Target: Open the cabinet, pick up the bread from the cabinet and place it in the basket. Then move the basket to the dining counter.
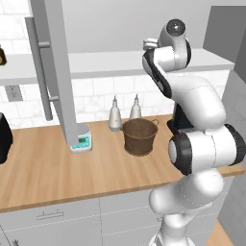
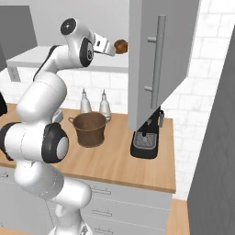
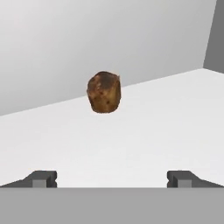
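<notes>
The cabinet stands open, its left door and right door swung out towards me. On its pale shelf sits the bread, a small brown lump, also seen in the right base view. My gripper is raised to shelf height, open, with the bread a short way ahead of its fingertips and nothing between them. The hand stops just short of the bread. The dark brown basket stands empty on the wood worktop below. The dining counter is out of view.
Two pale bottles stand behind the basket. A white-and-teal scale sits under the left door. A black coffee machine stands under the right door. Grey drawers run below the worktop.
</notes>
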